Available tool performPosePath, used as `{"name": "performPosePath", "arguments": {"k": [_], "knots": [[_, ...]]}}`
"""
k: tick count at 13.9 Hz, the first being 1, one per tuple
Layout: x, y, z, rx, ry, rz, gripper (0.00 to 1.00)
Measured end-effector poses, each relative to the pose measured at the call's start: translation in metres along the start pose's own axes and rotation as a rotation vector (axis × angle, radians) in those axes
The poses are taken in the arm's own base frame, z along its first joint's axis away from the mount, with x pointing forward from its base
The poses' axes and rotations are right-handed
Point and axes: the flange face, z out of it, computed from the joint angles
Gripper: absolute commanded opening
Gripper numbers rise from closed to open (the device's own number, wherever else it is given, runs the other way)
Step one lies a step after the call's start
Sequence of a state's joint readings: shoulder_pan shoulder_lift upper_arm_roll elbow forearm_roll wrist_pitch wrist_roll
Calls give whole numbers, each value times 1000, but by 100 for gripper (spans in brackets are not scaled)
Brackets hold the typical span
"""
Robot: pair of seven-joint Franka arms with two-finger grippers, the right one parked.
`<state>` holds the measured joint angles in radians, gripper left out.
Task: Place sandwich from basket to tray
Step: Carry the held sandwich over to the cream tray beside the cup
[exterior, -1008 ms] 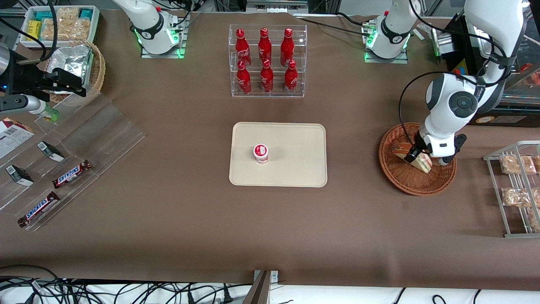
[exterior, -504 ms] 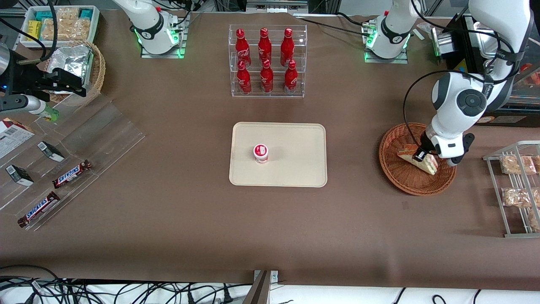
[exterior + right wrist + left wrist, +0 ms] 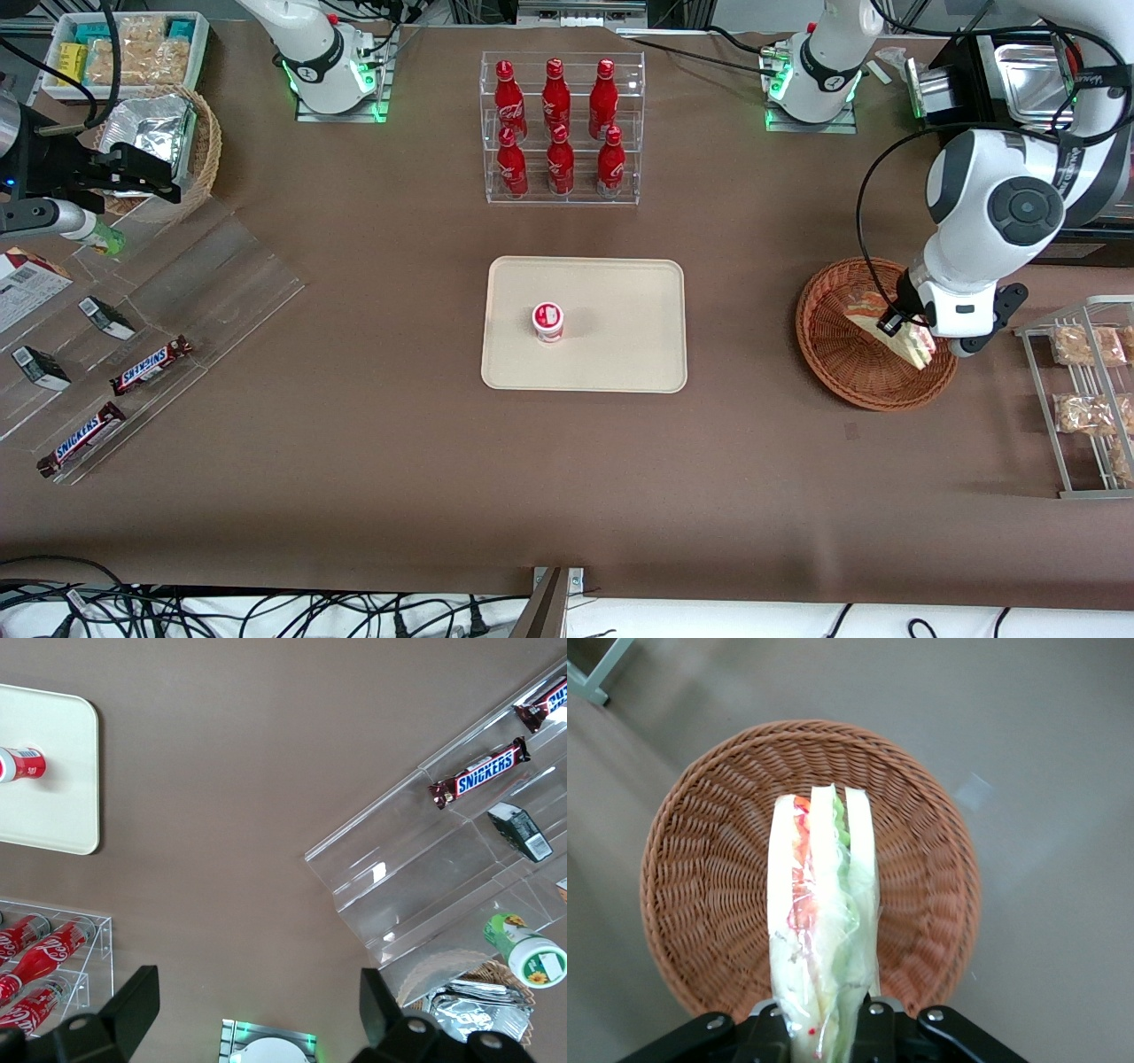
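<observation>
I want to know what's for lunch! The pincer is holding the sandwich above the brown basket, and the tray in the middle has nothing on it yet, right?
Nearly. The pincer does hold the sandwich above the brown basket, but the tray is not bare: a small red and white cup already stands on it, as the front view shows.
</observation>
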<state>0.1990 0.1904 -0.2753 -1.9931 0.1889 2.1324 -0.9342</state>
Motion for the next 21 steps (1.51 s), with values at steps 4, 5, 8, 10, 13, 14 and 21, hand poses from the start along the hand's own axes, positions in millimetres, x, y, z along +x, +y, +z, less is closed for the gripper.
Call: {"name": "performPosePath", "arguments": {"k": [4,5,8,10,13,14,21], "knots": [[3,14,-78,-2,-87,185,0],[4,15,-96,-7,-102,239,0],[-18,37,-129,-54,-106,410,0],[-47,58,-136,-98,-132,516,0],[-95,88,-143,-123,-145,638,0],[-111,97,-146,-131,-144,669,0],[-209,168,-112,-158,-120,787,0]]}}
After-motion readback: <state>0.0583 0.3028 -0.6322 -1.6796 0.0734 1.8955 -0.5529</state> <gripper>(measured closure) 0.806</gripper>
